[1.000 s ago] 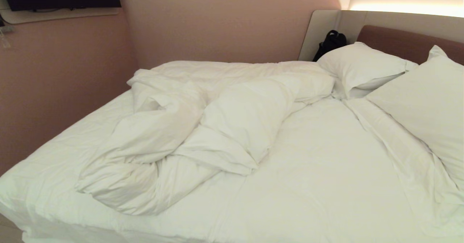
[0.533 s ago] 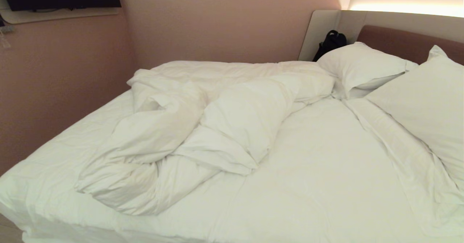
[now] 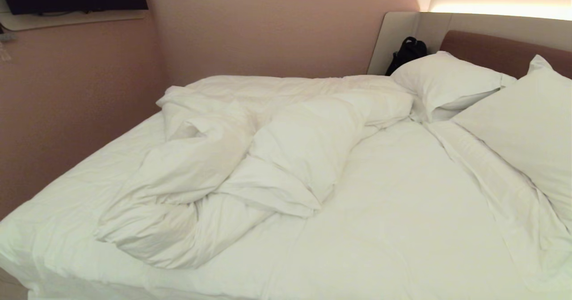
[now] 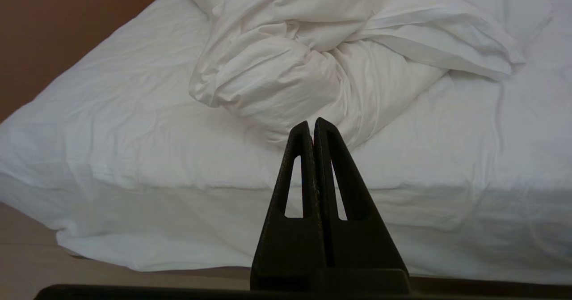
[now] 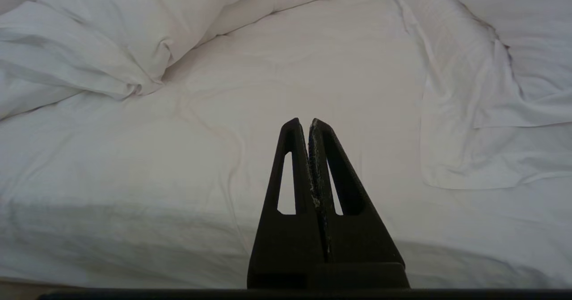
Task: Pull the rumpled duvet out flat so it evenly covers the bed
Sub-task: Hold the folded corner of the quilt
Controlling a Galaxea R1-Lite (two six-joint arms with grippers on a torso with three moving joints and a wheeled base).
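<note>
Between the pictures a moment back and this one, the whole head view shifts very slightly, which reads as camera drift; nothing on the bed (image 3: 67, 192) itself has changed, so the task is at its very start.

Going left to right: along the bed's left edge the fitted sheet (image 3: 58, 210) lies bare. Next comes the duvet (image 3: 250, 157), heaped in a twisted mound across the left half and centre of the mattress, with a flatter part running along the far edge beside the wall. Its nearest fold stops short of the near edge. To the right, the mattress is uncovered up to a loose folded strip of white fabric (image 3: 491, 179), and beyond that 2 pillows (image 3: 447, 83) lean at the headboard (image 3: 491, 52) end. A black bag (image 3: 409, 52) sits in the far corner.

The left gripper (image 4: 313, 123) hangs off the near edge, facing the mound, its jaws pressed together and holding nothing. The right gripper (image 5: 308, 123) is likewise closed and empty, off the near edge before the bare sheet.

I judge the next step is reaching in for a duvet edge.
</note>
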